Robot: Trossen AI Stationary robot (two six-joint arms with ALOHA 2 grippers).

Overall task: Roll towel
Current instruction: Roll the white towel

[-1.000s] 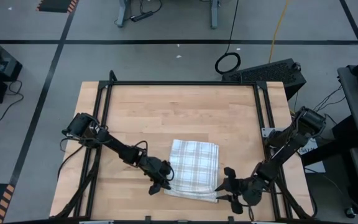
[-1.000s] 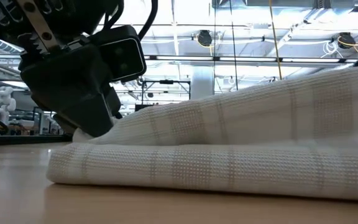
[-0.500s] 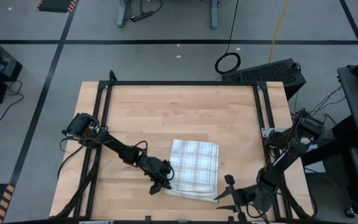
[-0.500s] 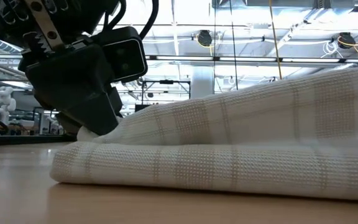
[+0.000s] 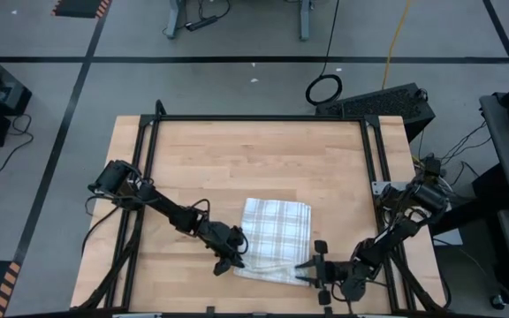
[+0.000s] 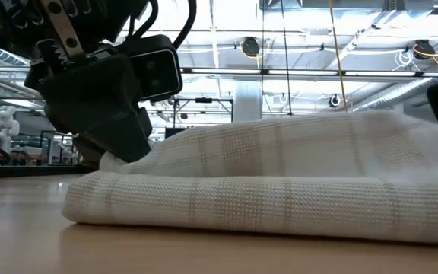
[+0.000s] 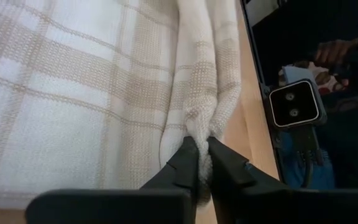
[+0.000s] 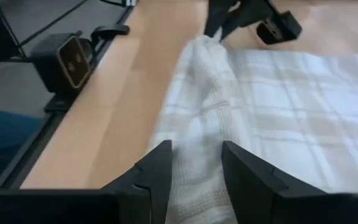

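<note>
The white plaid towel [image 5: 277, 234] lies folded on the wooden table [image 5: 237, 159] near its front edge, with a thick bunched fold along its near side [image 6: 265, 205]. My left gripper [image 5: 235, 261] is shut on the towel's near left corner. My right gripper [image 5: 310, 268] is open at the near right corner. In the right wrist view its fingers [image 8: 157, 168] stand on either side of the bunched near edge [image 8: 194, 124]. My left gripper pinches a bunched ridge of the towel at its near left corner [image 7: 199, 127] between its two fingers, several layers gathered. The fingers slant down from the table's left. The corner is raised a little [image 8: 201, 46]; the remainder lies on the table. My right gripper: I cannot tell whether its fingers touch the towel.
The low camera [image 7: 294, 106] stands at the table's front edge just beyond the towel, and also shows in the right wrist view [image 8: 67, 59]. A black frame [image 5: 263, 117] runs round the table. Bare wood lies behind the towel.
My right gripper has gone toward the table's left and turned, coming up to the towel's near right corner with its fingers open. The towel's right side, raised a second ago in the low view, has sunk lower. The left corner stays pinched.
</note>
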